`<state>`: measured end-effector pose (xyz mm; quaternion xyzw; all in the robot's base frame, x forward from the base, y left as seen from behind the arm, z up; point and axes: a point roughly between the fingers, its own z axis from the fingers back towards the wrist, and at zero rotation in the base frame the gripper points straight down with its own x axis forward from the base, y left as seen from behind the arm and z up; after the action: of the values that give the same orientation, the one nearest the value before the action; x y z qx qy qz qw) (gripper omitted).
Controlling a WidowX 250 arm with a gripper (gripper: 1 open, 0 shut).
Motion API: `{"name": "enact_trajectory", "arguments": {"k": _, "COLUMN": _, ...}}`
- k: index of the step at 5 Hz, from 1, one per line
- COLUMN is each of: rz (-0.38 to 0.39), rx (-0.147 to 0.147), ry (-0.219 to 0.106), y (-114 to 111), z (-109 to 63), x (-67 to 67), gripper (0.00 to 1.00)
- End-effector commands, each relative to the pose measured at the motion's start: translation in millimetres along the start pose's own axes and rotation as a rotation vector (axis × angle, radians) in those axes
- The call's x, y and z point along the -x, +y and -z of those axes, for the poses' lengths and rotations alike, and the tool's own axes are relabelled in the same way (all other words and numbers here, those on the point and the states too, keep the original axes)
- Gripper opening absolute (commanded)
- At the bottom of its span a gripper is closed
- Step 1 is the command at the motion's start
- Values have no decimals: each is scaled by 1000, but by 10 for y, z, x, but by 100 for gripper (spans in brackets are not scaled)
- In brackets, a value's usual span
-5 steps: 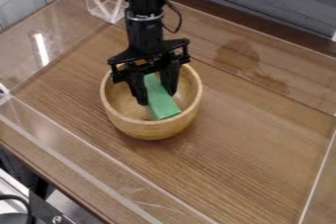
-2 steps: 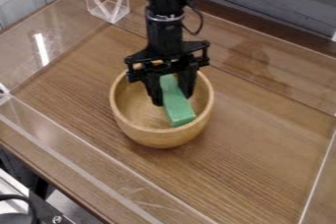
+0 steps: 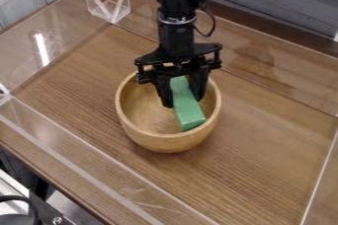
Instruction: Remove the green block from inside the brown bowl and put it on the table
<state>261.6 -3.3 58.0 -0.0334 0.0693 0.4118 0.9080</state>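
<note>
Shifted rightward since before, one bowl (image 3: 140, 130) holds one block (image 3: 187, 107) on your one desk (image 3: 271, 135). Your one pincer (image 3: 184, 79) is clamped on the block, inside the bowl.

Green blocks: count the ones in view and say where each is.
1. The green block sits at the tool, inside the brown bowl. The tool covers part of the bowl, so another could be hidden.

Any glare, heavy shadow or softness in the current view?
Camera view: pale glare streaks on the glossy table, left of the bowl; black gripper underexposed, its fingers merging with dark gaps; fine detail soft at this small size.
</note>
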Motion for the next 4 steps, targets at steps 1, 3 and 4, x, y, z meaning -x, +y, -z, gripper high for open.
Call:
{"name": "enact_trajectory", "arguments": {"k": 1, "rz": 39, "rx": 60, "ry": -58, "y": -109, "z": -173, "x": -1, "gripper": 0}}
{"name": "enact_trajectory", "arguments": {"k": 3, "rz": 81, "rx": 72, "ry": -70, "y": -158, "z": -126, "x": 18, "gripper": 0}}
{"name": "enact_trajectory", "arguments": {"k": 4, "rz": 96, "rx": 75, "ry": -72, "y": -168, "z": -96, "x": 23, "gripper": 0}}
